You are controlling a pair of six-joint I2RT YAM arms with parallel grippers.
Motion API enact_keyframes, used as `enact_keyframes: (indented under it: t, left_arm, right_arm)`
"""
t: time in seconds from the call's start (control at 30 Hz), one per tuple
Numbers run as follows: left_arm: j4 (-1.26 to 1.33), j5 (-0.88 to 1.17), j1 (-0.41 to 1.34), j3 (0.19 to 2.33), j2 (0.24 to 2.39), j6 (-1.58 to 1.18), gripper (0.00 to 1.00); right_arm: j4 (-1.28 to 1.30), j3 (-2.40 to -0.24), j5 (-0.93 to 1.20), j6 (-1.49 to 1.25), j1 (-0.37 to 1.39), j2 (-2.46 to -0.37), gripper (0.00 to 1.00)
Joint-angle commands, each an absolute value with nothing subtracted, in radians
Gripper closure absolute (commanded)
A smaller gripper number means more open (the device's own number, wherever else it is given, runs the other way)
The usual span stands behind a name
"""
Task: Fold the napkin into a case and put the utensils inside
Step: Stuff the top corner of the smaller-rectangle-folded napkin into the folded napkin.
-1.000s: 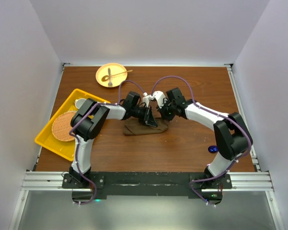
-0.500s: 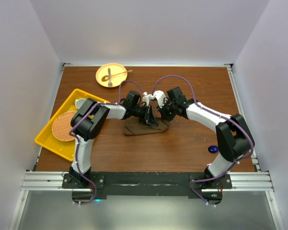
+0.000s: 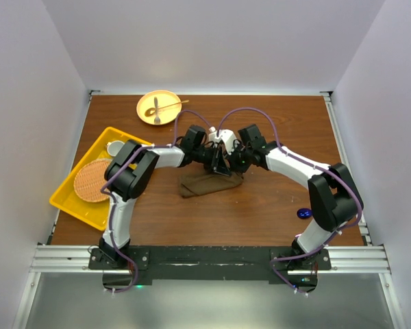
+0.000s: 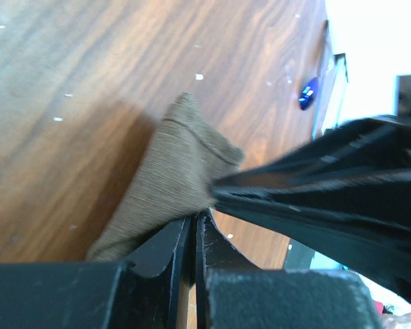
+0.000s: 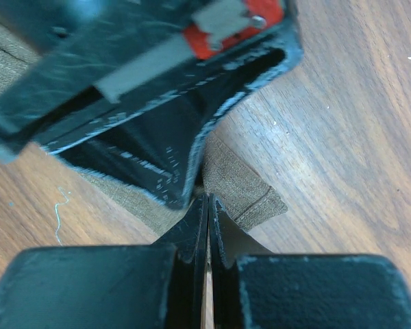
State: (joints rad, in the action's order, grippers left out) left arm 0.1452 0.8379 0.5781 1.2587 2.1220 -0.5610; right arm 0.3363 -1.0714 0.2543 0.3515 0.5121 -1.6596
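utensils (image 3: 166, 106) rest on plate (image 3: 146, 115), mat (image 3: 90, 181) in tray (image 3: 74, 205).

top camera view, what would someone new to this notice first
The two arms bend inward so the left gripper and right gripper meet tip to tip at mid-table, over a crumpled brown napkin that the left one pinches. Next come the bright colours: a yellow tray at the left edge, a yellow plate at the far side, and a small blue oval object near the right arm's base.
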Motion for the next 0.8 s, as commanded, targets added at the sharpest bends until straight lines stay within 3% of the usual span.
enact_keyframes:
  t: [0.0, 0.33, 0.77]
  left_arm:
    - [0.092, 0.807, 0.568, 1.287, 2.183, -0.534, 1.00]
    - [0.074, 0.795, 0.551, 1.298, 2.214, -0.546, 1.00]
    - [0.279, 0.857, 0.552, 1.312, 2.167, -0.730, 1.00]
  right_arm:
    - [0.327, -1.088, 0.278, 0.353, 0.515, -1.635, 1.00]
    - [0.350, -1.091, 0.305, 0.353, 0.494, -1.615, 1.00]
    - [0.319, -1.065, 0.284, 0.362, 0.495, -1.680, 1.00]
